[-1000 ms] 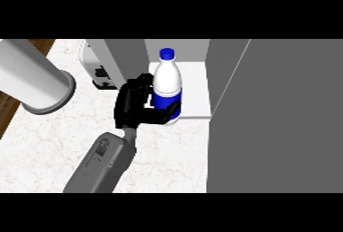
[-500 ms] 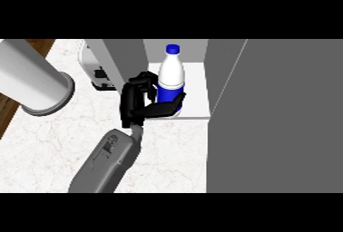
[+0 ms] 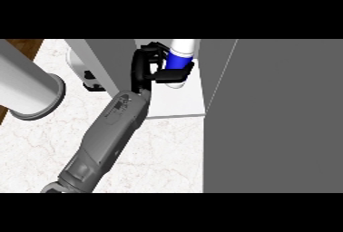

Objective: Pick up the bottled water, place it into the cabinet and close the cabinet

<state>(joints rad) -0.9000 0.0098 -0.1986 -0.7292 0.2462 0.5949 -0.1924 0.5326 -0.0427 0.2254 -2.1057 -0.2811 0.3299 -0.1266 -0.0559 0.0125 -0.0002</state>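
One hand [image 3: 144, 68] shows, on a grey forearm that rises from the lower edge. Which arm it belongs to cannot be told for sure; it reads as the left. Its black fingers and thumb are wrapped around the bottled water [image 3: 179, 61], gripping the blue label band. The bottle stands over the white cabinet shelf [image 3: 178, 104], close to the shelf's far end, with its cap cut off by the view's upper edge. A grey cabinet door [image 3: 275, 113] stands just right of the bottle, leaving a narrow gap. The marbled tabletop [image 3: 40, 149] lies open at left, beside a grey cylinder [image 3: 26, 90].
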